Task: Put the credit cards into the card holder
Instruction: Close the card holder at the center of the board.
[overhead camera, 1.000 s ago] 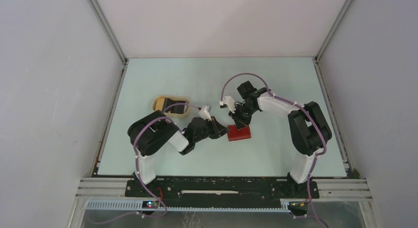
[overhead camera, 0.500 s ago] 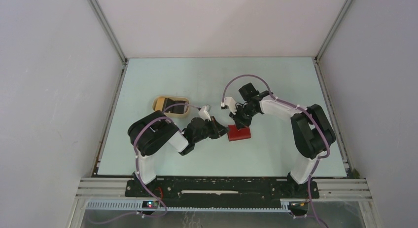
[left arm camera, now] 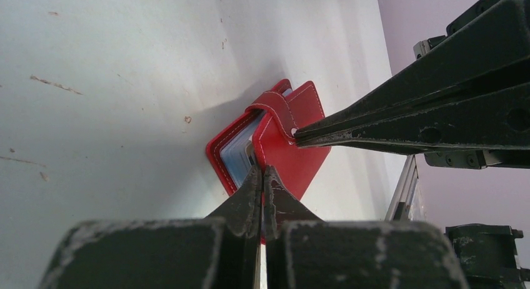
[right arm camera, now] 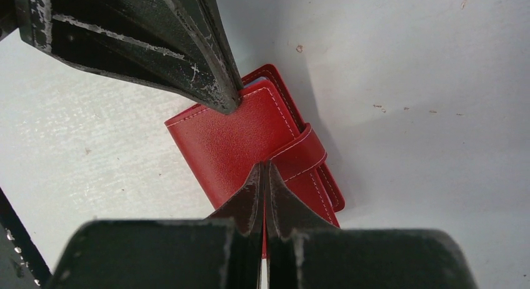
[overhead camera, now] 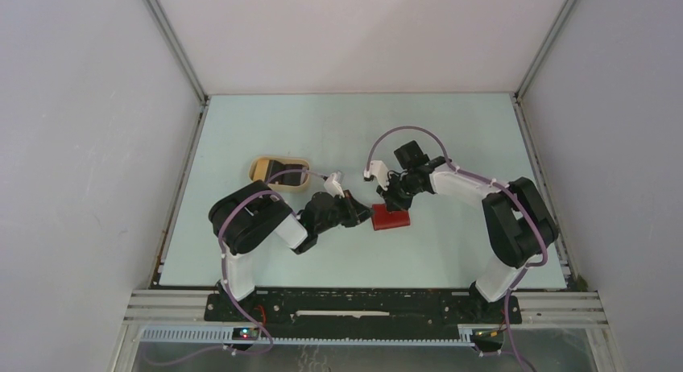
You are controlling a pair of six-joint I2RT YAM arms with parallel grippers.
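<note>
Over the last second my right arm has swung its elbow outward, away from the red wallet [overhead camera: 391, 220]. The right gripper [overhead camera: 393, 201] has kept its tip at the wallet's far edge. The wallet itself and the left gripper [overhead camera: 364, 212] at its left edge have not moved. I read that as repositioning, not progress, since the wallet is shut.

The top view gives only this layout, plus the tray [overhead camera: 259, 164] well left of the wallet with something dark in it. The left wrist view adds that both grippers are pressed together. The left one pinches the red cover's edge and the right one's tip touches the tab [left arm camera: 278, 107]. The right wrist view shows that tab wrapped over the cover.
</note>
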